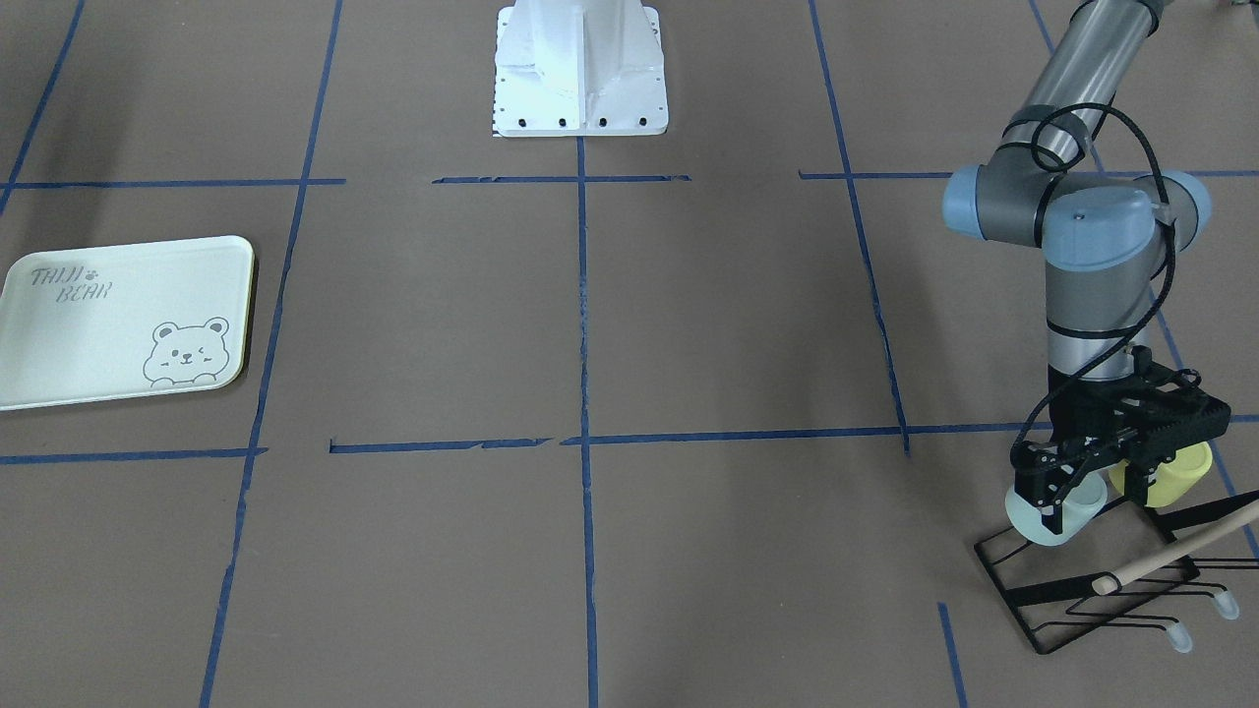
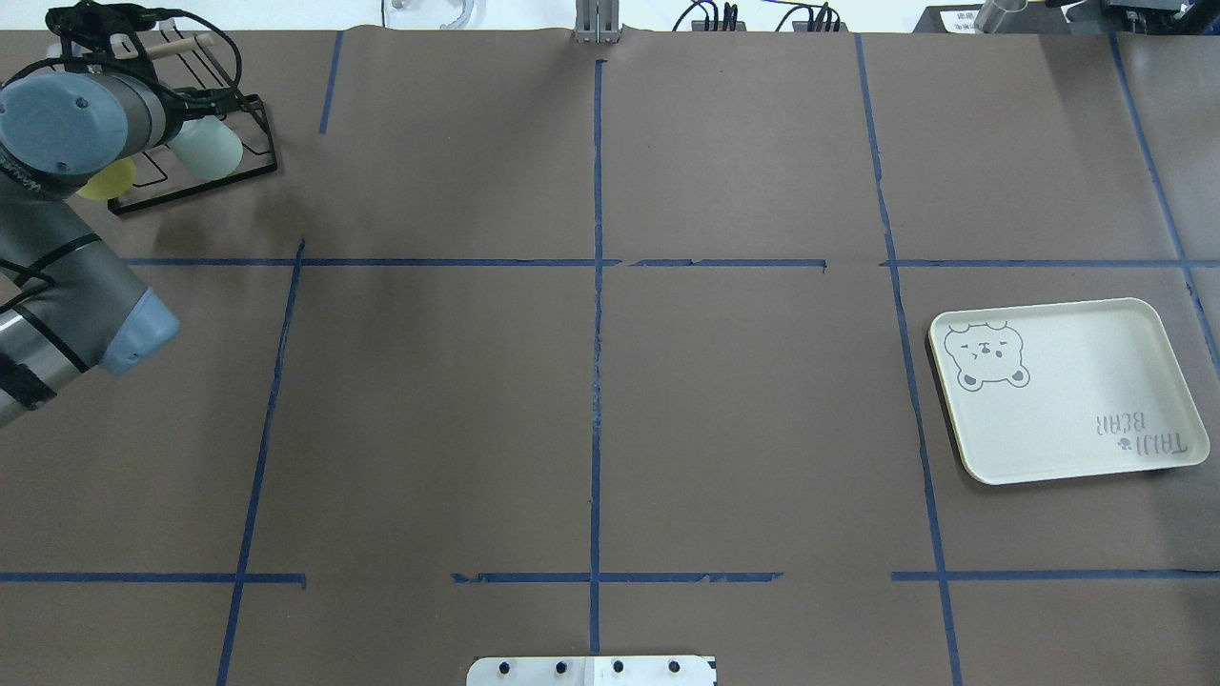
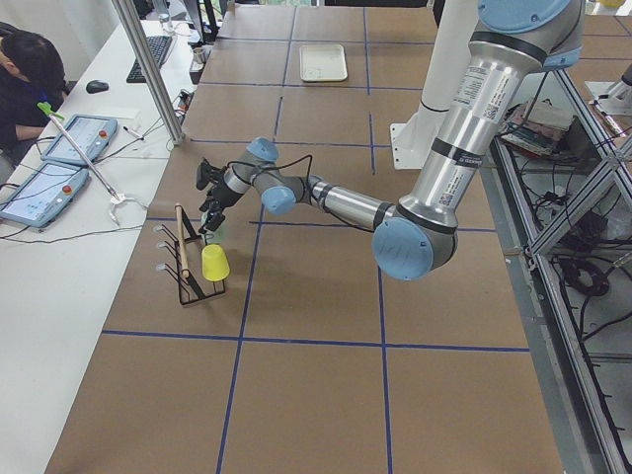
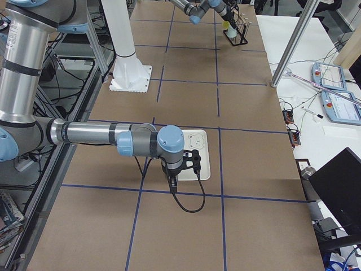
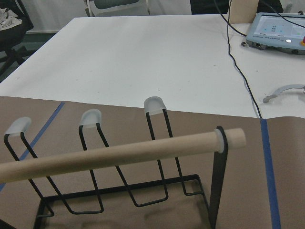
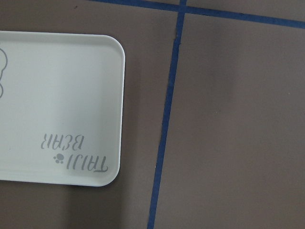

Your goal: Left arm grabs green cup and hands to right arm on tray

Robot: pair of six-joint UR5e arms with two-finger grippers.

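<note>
Green cup (image 1: 1054,519) is at the lower right of the front view. It sits tilted on the black wire rack (image 1: 1043,595), just beside the yellow-green cup (image 1: 1180,477) and near the wooden dowel (image 1: 1170,556).

My left arm (image 1: 1092,295) is down on it. The left pincer (image 1: 1092,482) is right at the cup, with one finger by the rim and the other between the two cups. It's not actually clamped, only straddling. The left wrist view shows just rack and dowel, no cup.

Handling guess: thin smooth plastic, very light, stiff enough, but slick and tapered, so it could squirt out of a hard pinch. I'd take the wall near the rim or across mid-body with a modest squeeze, and leave the base end free for the other arm. I'd also watch the rack prong and dowel on lift-out.

Tray (image 1: 98,334) is at the middle left of the front view, well apart from the cup on the desk. In the right side view the right arm (image 4: 90,134) has its right pincer (image 4: 190,162) over the tray. That one is wide open.
</note>
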